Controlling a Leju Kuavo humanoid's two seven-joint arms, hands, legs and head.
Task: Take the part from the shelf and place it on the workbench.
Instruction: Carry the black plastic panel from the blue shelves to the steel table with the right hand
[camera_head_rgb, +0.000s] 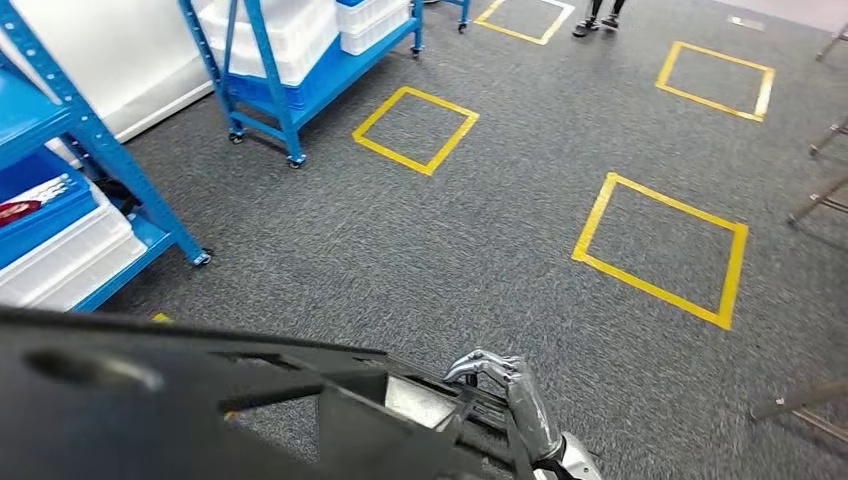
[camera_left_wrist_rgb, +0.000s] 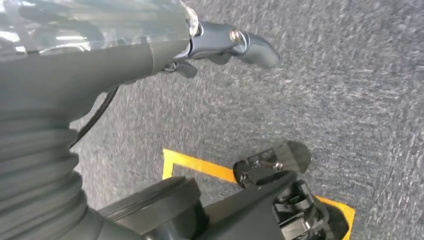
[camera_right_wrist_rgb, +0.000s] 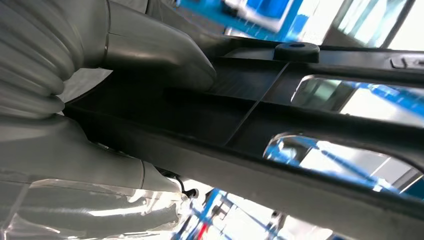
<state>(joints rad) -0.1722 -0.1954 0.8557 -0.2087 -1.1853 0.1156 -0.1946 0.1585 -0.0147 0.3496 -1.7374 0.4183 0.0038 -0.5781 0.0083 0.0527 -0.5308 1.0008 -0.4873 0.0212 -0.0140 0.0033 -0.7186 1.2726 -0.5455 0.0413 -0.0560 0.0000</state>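
Note:
The part (camera_head_rgb: 150, 400) is a large flat black plastic panel with ribs and cut-out openings; it fills the bottom left of the head view, above the grey carpet. My right hand (camera_head_rgb: 505, 385) grips its right edge, silver fingers curled over the rim. In the right wrist view the thumb (camera_right_wrist_rgb: 155, 50) presses on the part's ribbed face (camera_right_wrist_rgb: 300, 125). My left hand (camera_left_wrist_rgb: 220, 42) hangs over the carpet with its dark fingers stretched out and nothing in them.
A blue shelf rack (camera_head_rgb: 110, 165) with white bins (camera_head_rgb: 70, 255) stands at the left. A second wheeled blue rack (camera_head_rgb: 290, 95) stands further back. Yellow tape squares (camera_head_rgb: 660, 250) mark the carpet. A person's feet (camera_head_rgb: 598, 22) show at the far edge, metal legs (camera_head_rgb: 820, 200) at the right.

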